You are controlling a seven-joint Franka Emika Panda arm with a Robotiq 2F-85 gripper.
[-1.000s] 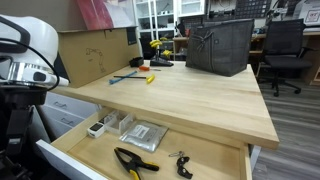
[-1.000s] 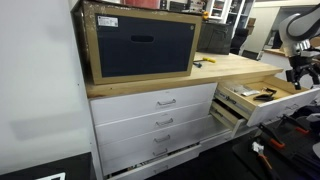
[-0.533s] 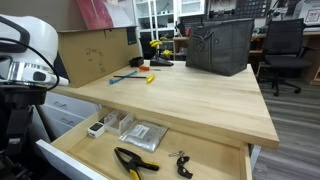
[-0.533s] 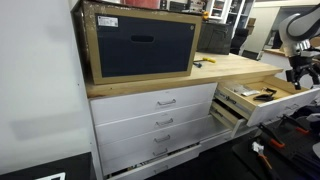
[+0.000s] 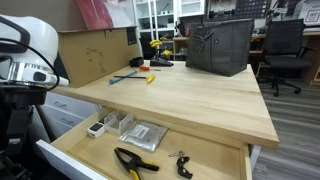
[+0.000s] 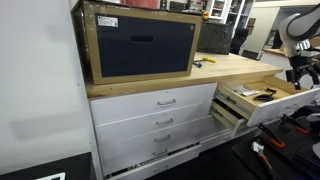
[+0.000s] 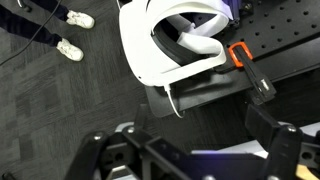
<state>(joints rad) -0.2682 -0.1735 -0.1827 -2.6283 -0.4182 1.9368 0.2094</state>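
A: Hand (image 7: 190,145) is logged at the bottom edge of the wrist view, pointed down at the floor. State?

B: The jaws are seen spread wide, with a dark finger (image 7: 285,145) at each side. Nothing is held between them.

A: Nearest thing?

B: A white plastic headset with a looped band (image 7: 170,45) is recorded below the hand and apart from it. It is seen lying at the edge of a dark grey ledge, with part of its body reaching over the grey carpeted floor (image 7: 60,100).

A: Around it?

B: An orange plastic clamp (image 7: 238,54) is noted just beside the headset, at the edge of a black perforated metal plate (image 7: 285,40). A pair of white sneakers (image 7: 72,35) is seen on the carpet, well apart from the headset.

A: Exterior views?

B: The white robot arm (image 5: 25,50) is placed beside a light wooden tabletop (image 5: 200,100). Under the tabletop, an open drawer with a white front (image 5: 62,160) is seen in both exterior views. Logged inside are black-and-yellow-handled pliers (image 5: 133,160), a clear plastic bag (image 5: 143,135) and a small white box (image 5: 96,128). A dark grey bin (image 5: 220,45) is set on the tabletop.
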